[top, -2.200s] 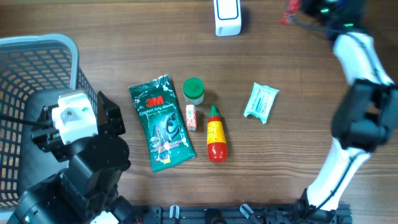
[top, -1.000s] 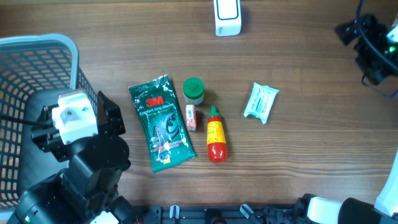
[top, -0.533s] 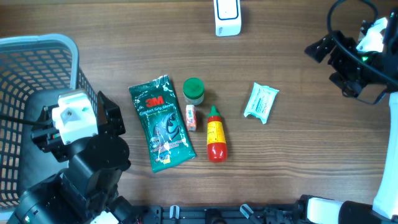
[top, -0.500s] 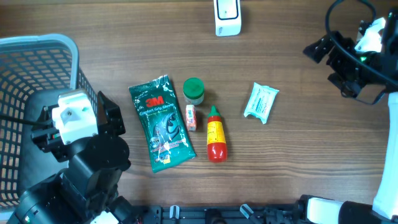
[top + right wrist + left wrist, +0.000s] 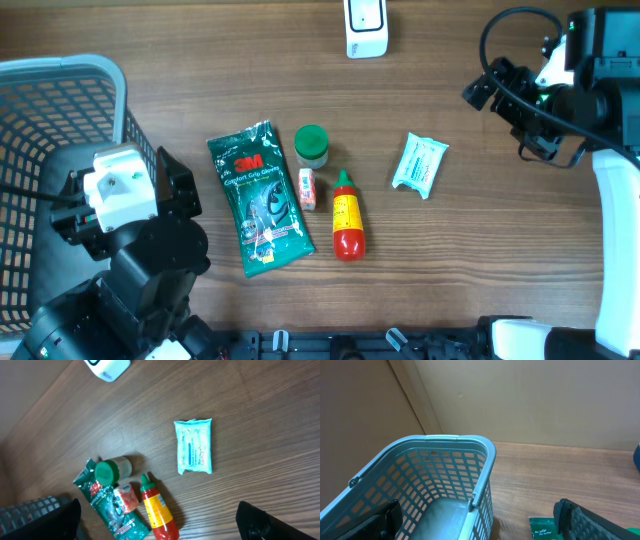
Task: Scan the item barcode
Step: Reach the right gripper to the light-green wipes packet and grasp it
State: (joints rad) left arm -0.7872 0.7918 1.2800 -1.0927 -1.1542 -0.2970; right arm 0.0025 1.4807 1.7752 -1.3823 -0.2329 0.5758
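The wooden table [image 5: 480, 260] carries a blue-grey mesh basket [image 5: 60, 70] at its left edge and a white scanner [image 5: 366, 26] standing at the middle of its far edge. Five items lie in a loose group at the centre of the table. The green pouch [image 5: 258, 198] lies flat on the side nearest the basket. The green-lidded jar [image 5: 311, 145] stands just beside the pouch's upper right corner. The small red-and-white packet [image 5: 308, 188] lies between the pouch and the red sauce bottle [image 5: 347, 216]. The bottle lies on its side with its green cap toward the far edge. The pale teal packet [image 5: 419, 164] lies apart from the others, toward the right edge of the table, with its printed face up. No barcode is legible on any item at this resolution. The right gripper [image 5: 500, 120] hangs above the table near the right edge, close to the teal packet and touching nothing. Its fingers [image 5: 257, 522] stand wide apart and hold nothing. The left gripper [image 5: 118, 200] hangs over the right part of the basket, near the left edge of the table. Its fingers [image 5: 592, 520] are likewise spread wide and empty. All five items are well apart from the scanner.
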